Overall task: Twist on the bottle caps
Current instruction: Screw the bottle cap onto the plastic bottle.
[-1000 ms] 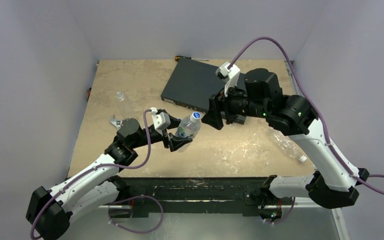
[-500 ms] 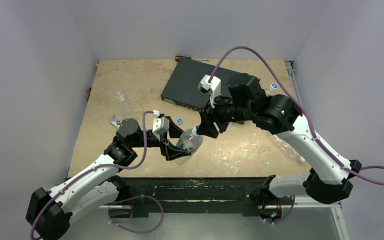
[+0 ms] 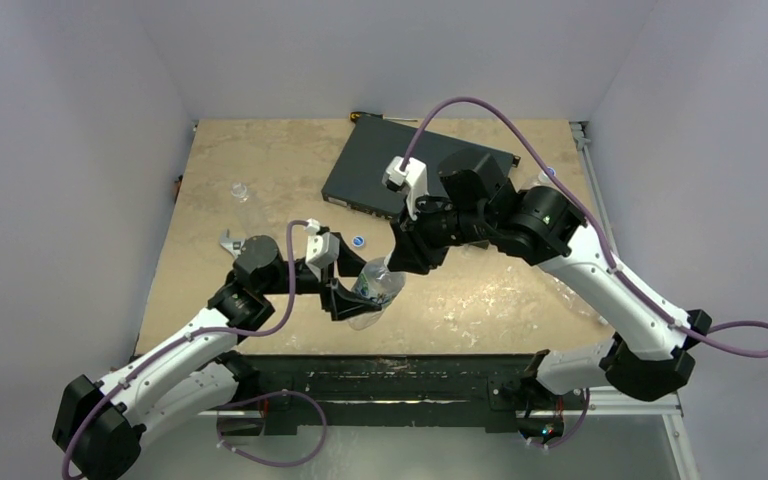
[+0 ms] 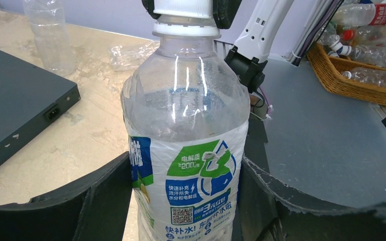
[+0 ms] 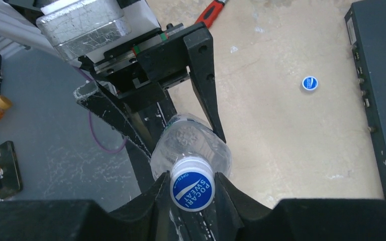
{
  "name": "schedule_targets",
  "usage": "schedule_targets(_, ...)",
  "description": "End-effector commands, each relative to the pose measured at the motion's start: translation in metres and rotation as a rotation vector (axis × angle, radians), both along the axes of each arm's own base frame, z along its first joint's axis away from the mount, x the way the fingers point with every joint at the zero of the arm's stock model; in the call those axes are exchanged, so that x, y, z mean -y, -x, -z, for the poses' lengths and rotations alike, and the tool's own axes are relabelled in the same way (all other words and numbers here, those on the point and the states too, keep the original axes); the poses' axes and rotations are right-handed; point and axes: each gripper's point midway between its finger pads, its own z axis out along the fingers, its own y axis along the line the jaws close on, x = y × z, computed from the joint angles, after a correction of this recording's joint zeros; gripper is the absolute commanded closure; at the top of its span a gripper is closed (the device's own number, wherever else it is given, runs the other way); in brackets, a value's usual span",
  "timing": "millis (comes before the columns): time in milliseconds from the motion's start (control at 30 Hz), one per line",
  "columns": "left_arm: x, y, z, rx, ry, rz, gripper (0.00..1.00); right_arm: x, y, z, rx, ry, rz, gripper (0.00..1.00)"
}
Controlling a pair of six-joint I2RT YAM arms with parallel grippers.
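Right gripper (image 5: 192,187) clamps one blue cap (image 5: 193,192) atop the labelled bottle (image 4: 186,115), centre-near; left gripper (image 3: 358,292) grips its body. One loose cap (image 5: 309,83) left of black box (image 5: 382,100). Two spare bottles, apparently: far-left bottle (image 3: 245,195), right bottle (image 3: 563,292).

My left arm reaches inward, left gripper (image 3: 353,292) clamped round the bottle (image 4: 186,150). My right arm bends across and down, right gripper (image 3: 392,262) pinching the cap (image 5: 193,190) from above.

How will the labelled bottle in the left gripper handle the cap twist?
Bottle looks empty and thin-walled: probably light, may dent under the left gripper. Glossy label could let it spin when the right gripper turns the cap.
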Motion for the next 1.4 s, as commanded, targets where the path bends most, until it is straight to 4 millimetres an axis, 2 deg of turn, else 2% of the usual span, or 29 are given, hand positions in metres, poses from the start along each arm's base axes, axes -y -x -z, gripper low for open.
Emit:
schedule_targets(0, 0.000, -0.017, -0.023, 0.088, 0.032, -0.071, 1.00, -0.002, -0.002, -0.011, 0.014, -0.020, 0.023, 0.84)
schedule_targets(200, -0.010, -0.067, -0.046, 0.233, 0.054, -0.333, 1.00, -0.015, -0.014, 0.002, -0.125, -0.016, 0.169, 0.92)
schedule_targets(400, -0.027, -0.108, -0.081, 0.391, 0.105, -0.575, 1.00, -0.023, -0.045, 0.019, -0.251, 0.045, 0.430, 0.94)
schedule_targets(533, -0.032, -0.124, -0.098, 0.494, 0.122, -0.684, 1.00, -0.031, -0.063, 0.037, -0.298, 0.087, 0.554, 0.93)
schedule_targets(600, -0.031, -0.127, -0.101, 0.532, 0.119, -0.725, 1.00, -0.038, -0.069, 0.047, -0.320, 0.101, 0.588, 0.93)
schedule_targets(700, -0.028, -0.132, -0.100, 0.577, 0.085, -0.792, 1.00, -0.045, -0.079, 0.055, -0.334, 0.106, 0.635, 0.87)
schedule_targets(767, -0.025, -0.133, -0.095, 0.575, 0.064, -0.808, 1.00, -0.049, -0.085, 0.049, -0.325, 0.069, 0.658, 0.78)
schedule_targets(833, -0.023, -0.133, -0.085, 0.548, 0.035, -0.797, 1.00, -0.050, -0.090, 0.031, -0.296, 0.018, 0.667, 0.65)
schedule_targets(967, -0.023, -0.126, -0.059, 0.452, -0.034, -0.756, 1.00, -0.037, -0.097, -0.014, -0.192, -0.076, 0.683, 0.23)
schedule_targets(1033, -0.020, -0.118, -0.043, 0.394, -0.076, -0.691, 1.00, -0.028, -0.097, -0.034, -0.137, -0.109, 0.679, 0.06)
schedule_targets(1067, -0.019, -0.115, -0.038, 0.367, -0.085, -0.661, 1.00, -0.022, -0.096, -0.041, -0.110, -0.116, 0.678, 0.02)
schedule_targets(1167, -0.019, -0.105, -0.024, 0.276, -0.113, -0.570, 1.00, -0.005, -0.089, -0.054, -0.038, -0.120, 0.649, 0.02)
schedule_targets(1267, -0.019, -0.086, -0.020, 0.205, -0.106, -0.426, 1.00, 0.014, -0.080, -0.050, 0.028, -0.094, 0.609, 0.02)
schedule_targets(1367, -0.014, -0.064, -0.015, 0.169, -0.115, -0.274, 1.00, 0.021, -0.058, -0.052, 0.077, -0.102, 0.464, 0.02)
